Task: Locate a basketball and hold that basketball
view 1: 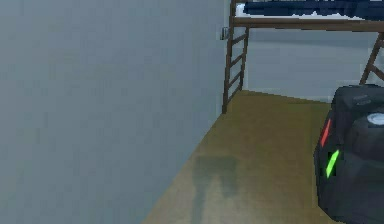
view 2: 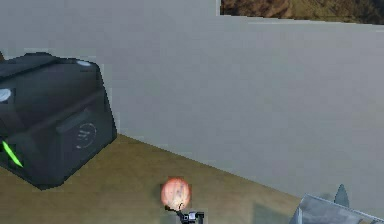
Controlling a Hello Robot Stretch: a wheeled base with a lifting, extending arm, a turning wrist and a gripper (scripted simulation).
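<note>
Fingers (view 2: 181, 211) lie just below the orange basketball (view 2: 176, 190), contact impossible to tell.

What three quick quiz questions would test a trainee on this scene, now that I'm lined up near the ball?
1. True or false: in the arm side view, the round orange ball sits on top of the big black case.
2. What rises along the wall at the top of the forward view? A: a brown wooden ladder under a raised frame. B: a white fridge. C: a green sofa.
3. In a few words: does the small dark gripper, seen just below the ball, hold it?

Key: 1 false, the ball is lower in the picture and to the right of the case, apart from it. 2 A. 3 cannot tell from these views.
</note>
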